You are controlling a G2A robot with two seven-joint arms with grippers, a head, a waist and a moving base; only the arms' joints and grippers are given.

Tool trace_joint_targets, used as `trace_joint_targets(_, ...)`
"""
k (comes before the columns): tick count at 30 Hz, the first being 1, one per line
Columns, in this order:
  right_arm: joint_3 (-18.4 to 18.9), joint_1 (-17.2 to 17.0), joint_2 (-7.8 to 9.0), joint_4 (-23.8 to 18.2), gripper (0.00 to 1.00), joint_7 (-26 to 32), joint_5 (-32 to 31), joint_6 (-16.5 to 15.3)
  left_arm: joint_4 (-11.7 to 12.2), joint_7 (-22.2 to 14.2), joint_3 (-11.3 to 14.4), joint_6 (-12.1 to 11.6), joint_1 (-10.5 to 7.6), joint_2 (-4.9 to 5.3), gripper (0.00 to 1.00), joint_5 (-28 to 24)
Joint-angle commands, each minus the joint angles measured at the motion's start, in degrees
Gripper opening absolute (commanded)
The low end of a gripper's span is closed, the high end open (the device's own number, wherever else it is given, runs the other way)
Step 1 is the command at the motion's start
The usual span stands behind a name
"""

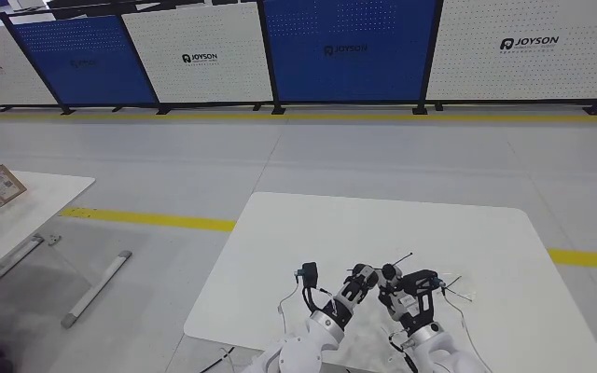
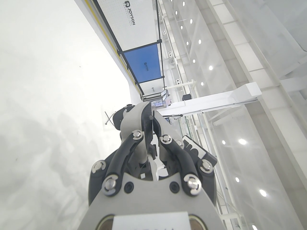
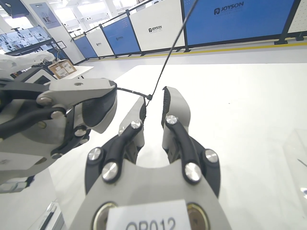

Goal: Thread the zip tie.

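Right wrist view is showing one black zip tie [image 3: 150, 96] hanging above the white table [image 3: 239, 96], with two end effectors meeting at it. The left end effector [image 3: 113, 89] is pinching one end of the strap between its closed fingers and is gripping nothing else. From that grip the strap is running across to the tie's one small square head. The head is sitting right at the inner tip of one finger of the right end effector [image 3: 155, 94], but the view is not making clear whether it is touching that pad. The right end effector is standing partly open, its two fingers spread with nothing clamped between them. From the head, one long thin length is rising steeply away from the table, and a short bit is poking down past the head along the finger's pad.

In the top view both end effectors are hovering over the table close to its near edge, tips almost together.

In the left wrist view two loose ties [image 2: 109, 118], thin and black, are lying crossed on the table, apart from the held tie.
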Motion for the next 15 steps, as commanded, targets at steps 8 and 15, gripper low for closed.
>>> trace_joint_targets(8, 0.09, -0.23, -0.02, -0.19, 0.00, -0.07, -0.11, 0.00, 0.09, -0.11, 0.02, -0.35, 0.15, -0.11, 0.00, 0.39)
trace_joint_targets(15, -0.50, 0.29, -0.15, 0.38, 0.00, 0.87, -0.59, 0.23, -0.56, -0.51, -0.11, -2.57, 0.72, -0.12, 0.00, 0.38)
